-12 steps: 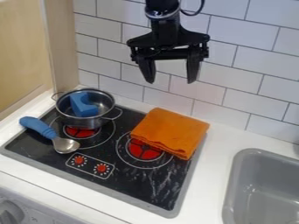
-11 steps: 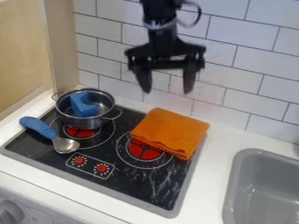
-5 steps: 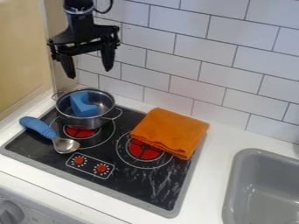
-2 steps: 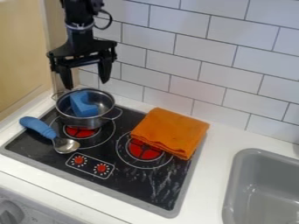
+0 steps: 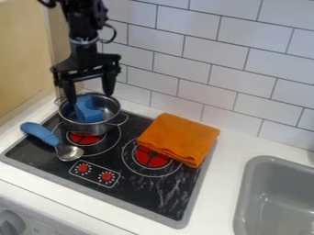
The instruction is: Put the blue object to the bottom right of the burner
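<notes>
My gripper [image 5: 91, 100] hangs open over the back of the metal pot, its two fingers apart and their tips around the level of the pot's rim. The blue object [image 5: 89, 113], a chunky block with a notch, lies inside the pot [image 5: 83, 128], just below and between the fingertips as seen here. The pot stands on the left burner [image 5: 84, 138]. The right burner [image 5: 151, 157] shows red, partly covered at its upper right by a folded orange cloth.
The orange cloth [image 5: 178, 139] lies over the stove's right back edge. A spoon with a blue handle [image 5: 40, 132] rests left of the pot on the black stove top [image 5: 138, 193]. A grey sink [image 5: 277, 197] is at the right; tiled wall [image 5: 184, 82] stands behind.
The gripper has moved left from over the middle of the view, then come down to the pot, staying open. The pot, blue object, spoon and cloth have stayed in place.
</notes>
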Available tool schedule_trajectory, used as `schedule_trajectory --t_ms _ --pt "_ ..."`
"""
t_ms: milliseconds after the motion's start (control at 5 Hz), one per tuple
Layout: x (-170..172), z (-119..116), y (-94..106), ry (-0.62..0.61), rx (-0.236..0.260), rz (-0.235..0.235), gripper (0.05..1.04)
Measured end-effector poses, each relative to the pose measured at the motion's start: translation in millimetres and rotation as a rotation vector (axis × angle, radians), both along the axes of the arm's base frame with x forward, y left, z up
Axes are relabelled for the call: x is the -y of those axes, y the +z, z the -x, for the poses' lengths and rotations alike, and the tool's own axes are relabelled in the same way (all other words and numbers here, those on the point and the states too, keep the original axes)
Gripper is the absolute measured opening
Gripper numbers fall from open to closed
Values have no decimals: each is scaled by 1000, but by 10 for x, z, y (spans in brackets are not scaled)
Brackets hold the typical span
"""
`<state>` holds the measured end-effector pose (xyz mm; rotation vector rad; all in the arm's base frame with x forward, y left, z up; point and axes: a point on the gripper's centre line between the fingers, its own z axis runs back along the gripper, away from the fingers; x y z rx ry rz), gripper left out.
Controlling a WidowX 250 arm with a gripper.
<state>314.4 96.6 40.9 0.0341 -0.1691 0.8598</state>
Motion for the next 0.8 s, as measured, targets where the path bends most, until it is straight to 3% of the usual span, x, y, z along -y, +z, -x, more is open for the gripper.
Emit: schedule_trajectory --t_ms 400,600,800 --pt "-62 29 -221 21 -44 -5 998" --pt "-70 64 -356 21 -81 -9 940" --pt "-76 42 -352 4 -78 -40 628"
